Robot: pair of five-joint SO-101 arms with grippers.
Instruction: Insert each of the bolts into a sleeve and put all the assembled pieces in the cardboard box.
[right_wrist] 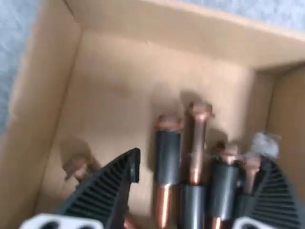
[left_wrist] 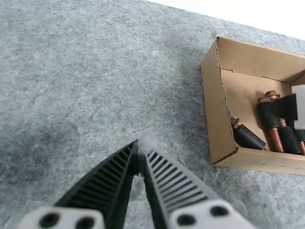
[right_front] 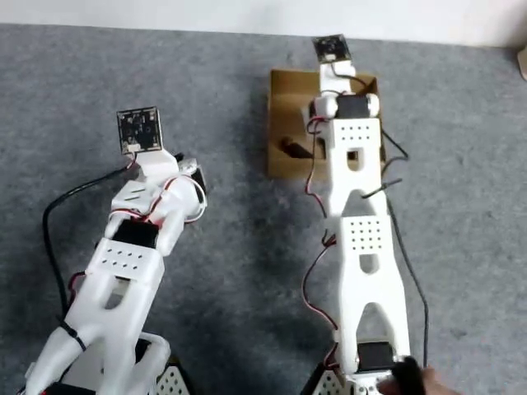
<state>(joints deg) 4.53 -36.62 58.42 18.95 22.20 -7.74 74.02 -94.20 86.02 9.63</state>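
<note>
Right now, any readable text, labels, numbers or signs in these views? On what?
None readable.
Cardboard box: plain walls, no print visible.
Sleeved bolts in the box: no markings legible.
Left wrist camera board: any markings too small to read.
Right wrist camera board: any markings too small to read.

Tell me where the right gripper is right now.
The right gripper hangs over the cardboard box, jaws open, above the sleeved bolts lying in it. In the high view its arm extends over the box, on the right side.
</note>
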